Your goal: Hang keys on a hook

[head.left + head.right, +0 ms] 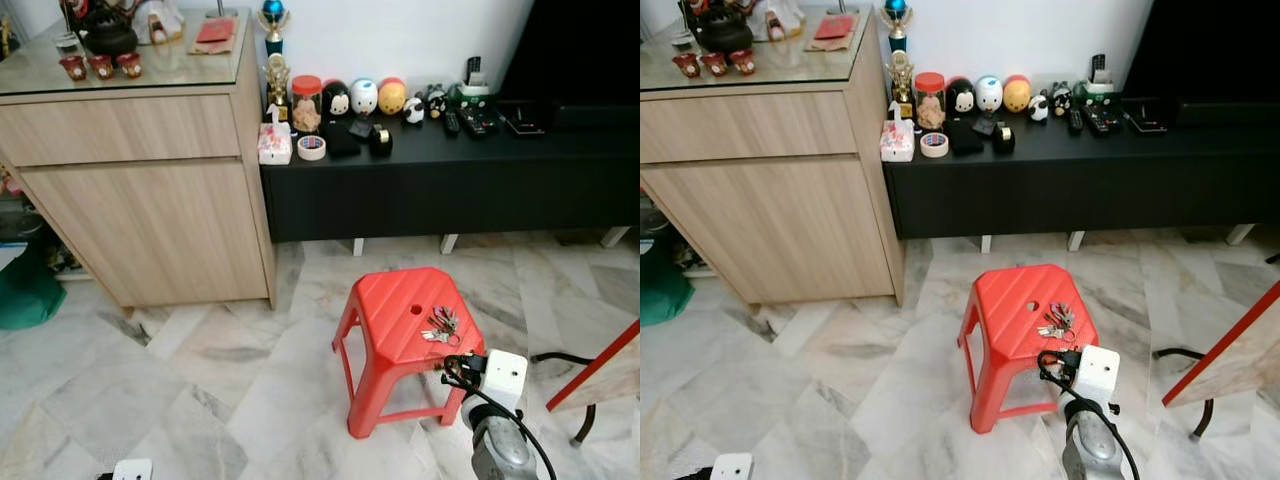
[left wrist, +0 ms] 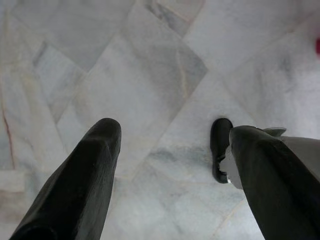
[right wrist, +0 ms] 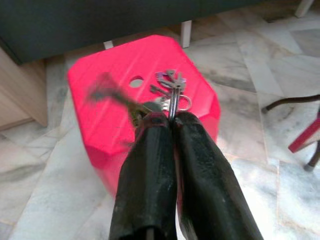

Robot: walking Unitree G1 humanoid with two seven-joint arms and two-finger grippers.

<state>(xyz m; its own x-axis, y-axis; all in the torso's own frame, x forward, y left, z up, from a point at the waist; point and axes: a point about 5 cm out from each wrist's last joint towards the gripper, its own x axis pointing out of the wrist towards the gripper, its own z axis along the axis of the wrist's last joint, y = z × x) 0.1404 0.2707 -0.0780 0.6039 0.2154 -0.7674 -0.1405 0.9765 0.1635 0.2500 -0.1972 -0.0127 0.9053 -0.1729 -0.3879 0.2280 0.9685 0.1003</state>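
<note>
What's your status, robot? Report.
Right gripper shut on keys over red stool. Left gripper open, idle above floor. No hook seen.

I see a red plastic stool [image 1: 405, 318] standing on the marble floor [image 1: 200, 380]; a bunch of keys [image 1: 441, 324] sits on its seat beside the centre hole; the black low cabinet [image 1: 430, 170] behind carries figurines, jar, tape, remotes
</note>
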